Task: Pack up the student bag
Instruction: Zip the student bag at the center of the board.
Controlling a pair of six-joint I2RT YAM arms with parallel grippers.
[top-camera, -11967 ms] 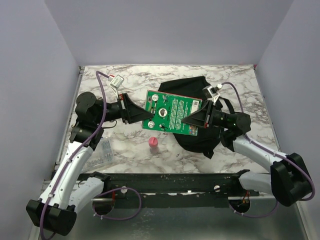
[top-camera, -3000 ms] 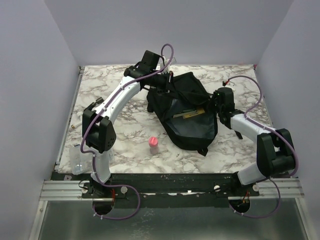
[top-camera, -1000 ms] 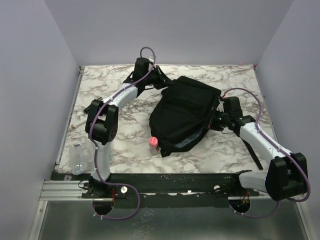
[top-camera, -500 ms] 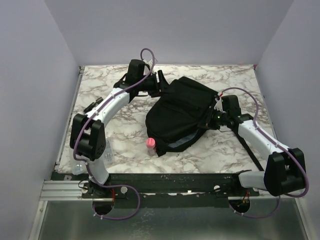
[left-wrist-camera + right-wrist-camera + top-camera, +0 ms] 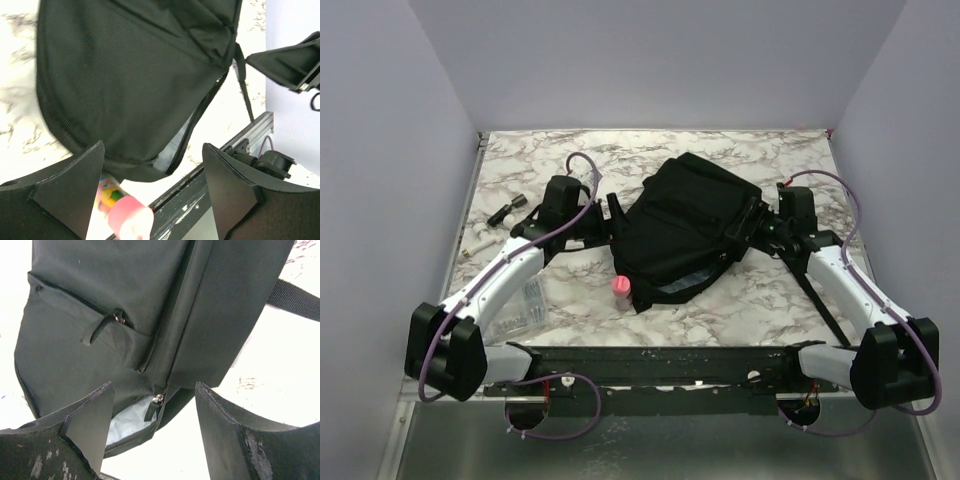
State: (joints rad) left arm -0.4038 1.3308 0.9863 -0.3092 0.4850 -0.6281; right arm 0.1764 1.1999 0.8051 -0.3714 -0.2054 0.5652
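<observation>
Top external view: the large soft black fabric backpack (image 5: 685,225) lies mid-right on the marble counter (image 5: 520,165). Flanking it, the left end effector (image 5: 152,147) and right end effector (image 5: 153,386) gape wide, holding nothing.

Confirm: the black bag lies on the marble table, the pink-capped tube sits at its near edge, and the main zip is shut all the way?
Not the zip. The student bag lies on the marble table with the pink-capped tube at its near edge, but the right wrist view shows the main zip open at one corner, pale lining showing.
</observation>
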